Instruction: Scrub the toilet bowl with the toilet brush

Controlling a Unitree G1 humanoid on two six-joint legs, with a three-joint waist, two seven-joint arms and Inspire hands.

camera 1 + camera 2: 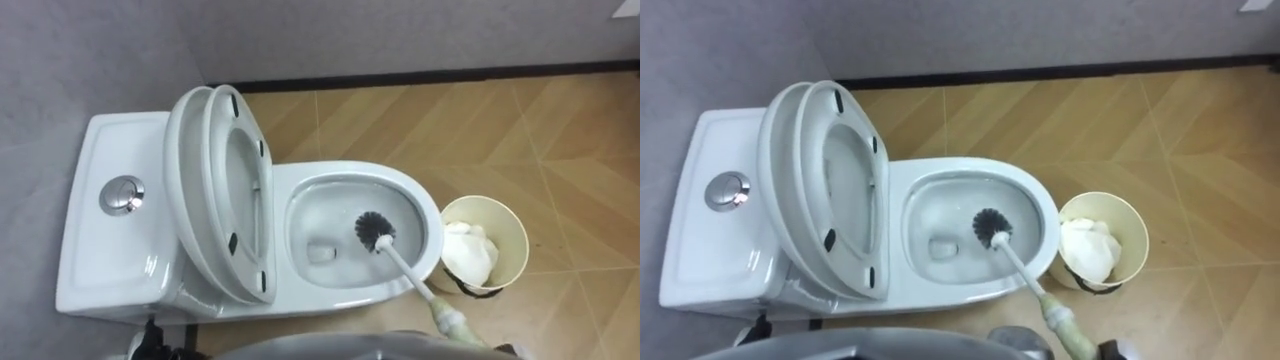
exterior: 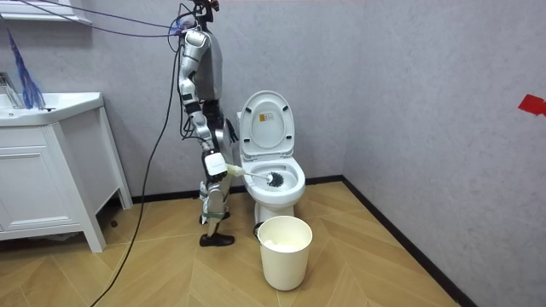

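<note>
Wood-floored bathroom: right hand [image 2: 215,165] is grasping the toilet brush [image 1: 375,232] by its handle end, with the bristles sitting inside the toilet [image 1: 428,208] bowl. Probably handling as light, stiff and wet-slippery; best gripped high on the handle.

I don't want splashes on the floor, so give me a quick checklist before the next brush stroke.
1. Lid and seat raised: ok.
2. Brush head inside the bowl: ok.
3. Right hand gripping the brush handle: ok.
4. Brush head contact with the bowl wall: cannot tell.
5. Bin clear of the handle's swing: cannot tell, it stands close beside the bowl.
</note>
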